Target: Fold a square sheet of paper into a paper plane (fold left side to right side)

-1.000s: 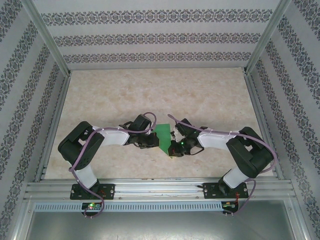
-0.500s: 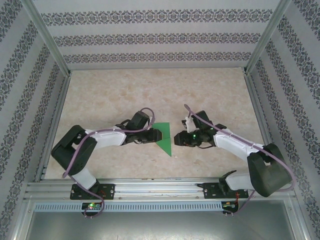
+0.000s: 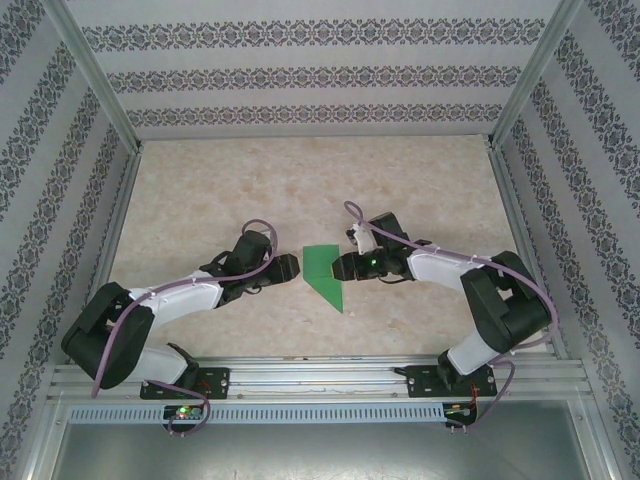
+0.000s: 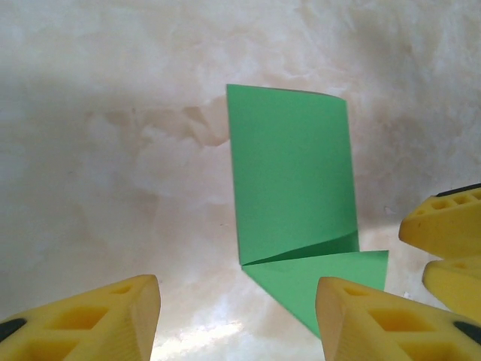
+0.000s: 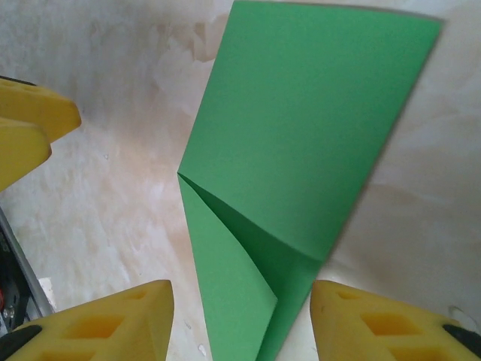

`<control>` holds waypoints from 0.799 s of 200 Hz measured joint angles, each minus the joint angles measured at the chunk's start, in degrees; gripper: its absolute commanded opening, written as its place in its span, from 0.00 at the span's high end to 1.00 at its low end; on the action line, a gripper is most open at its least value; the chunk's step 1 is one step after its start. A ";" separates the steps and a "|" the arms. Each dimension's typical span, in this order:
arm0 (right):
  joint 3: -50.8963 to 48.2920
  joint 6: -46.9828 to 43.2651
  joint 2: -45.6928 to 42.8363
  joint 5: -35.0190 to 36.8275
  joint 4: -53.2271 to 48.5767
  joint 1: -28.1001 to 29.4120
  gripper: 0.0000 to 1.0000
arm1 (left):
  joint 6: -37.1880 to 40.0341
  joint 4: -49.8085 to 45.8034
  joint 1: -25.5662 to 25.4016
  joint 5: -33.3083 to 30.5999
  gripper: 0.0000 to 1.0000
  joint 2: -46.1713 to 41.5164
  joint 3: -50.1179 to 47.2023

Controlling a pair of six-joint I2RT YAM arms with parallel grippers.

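Note:
The green sheet of paper (image 3: 322,268) lies flat on the table between the two arms, folded into a narrow strip with a diagonal flap and a point toward the near edge. My left gripper (image 3: 292,266) stands open just left of it, fingers apart and nothing between them. In the left wrist view the paper (image 4: 293,173) lies ahead of the left gripper (image 4: 237,323). My right gripper (image 3: 338,268) is open at the paper's right edge. In the right wrist view the paper's (image 5: 301,128) pointed end runs down between the spread fingers of the right gripper (image 5: 240,323).
The table top (image 3: 300,190) is pale and marbled, boxed in by patterned walls. A metal rail (image 3: 320,375) carries the arm bases at the near edge. The other arm's yellow fingers (image 4: 447,233) show at the left wrist view's right side.
Both grippers have opened and let go of the paper, which now lies flat. The left arm has drawn back to the left. The right gripper has swung up beside the paper.

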 measured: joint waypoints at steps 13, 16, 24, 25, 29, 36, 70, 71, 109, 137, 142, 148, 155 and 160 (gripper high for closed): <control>0.00 -0.11 0.94 -0.13 0.28 0.59 0.50 | -0.57 0.57 0.11 0.24 0.42 0.39 0.00; 0.00 -0.13 1.20 -0.15 0.35 0.63 0.50 | -0.70 0.74 0.13 0.39 0.43 0.55 0.00; 0.04 -0.13 1.75 -0.46 0.57 0.70 0.51 | -0.87 1.16 0.28 0.90 0.43 1.09 0.00; 0.07 -0.13 1.84 -0.52 0.59 0.74 0.51 | -0.92 1.16 0.31 0.92 0.43 1.14 0.00; 0.15 -0.13 2.16 -0.59 0.61 0.85 0.51 | -1.01 1.31 0.37 1.07 0.43 1.44 0.00; 0.26 -0.13 2.64 -0.68 0.66 0.90 0.51 | -1.20 1.51 0.44 1.38 0.43 1.97 0.00; 0.61 -0.24 3.52 -1.14 1.01 0.90 0.68 | -1.86 2.47 0.74 3.06 0.43 4.35 0.02; 0.61 -0.35 3.52 -1.14 1.01 0.90 0.69 | -1.86 2.49 0.74 3.06 0.43 4.42 0.02; 0.87 -0.52 3.45 -1.27 0.92 0.85 1.00 | -2.29 3.37 0.74 5.46 0.44 6.21 0.61; 0.87 -0.59 2.47 -1.25 0.98 0.09 1.00 | -2.67 4.57 0.76 7.41 0.44 7.89 1.40; 0.85 -0.59 2.19 -1.29 0.98 -0.20 1.00 | -2.71 4.90 0.76 7.76 0.44 8.26 1.60; 0.83 -0.59 1.77 -1.27 1.01 -0.28 1.00 | -2.84 5.35 0.76 8.20 0.44 8.74 1.77; 0.83 -0.59 1.40 -1.29 1.01 -0.55 1.00 | -2.95 5.77 0.76 8.81 0.44 9.35 2.08; 0.83 -0.59 1.14 -1.29 1.03 -0.63 1.00 | -3.04 6.08 0.76 9.20 0.44 9.79 2.29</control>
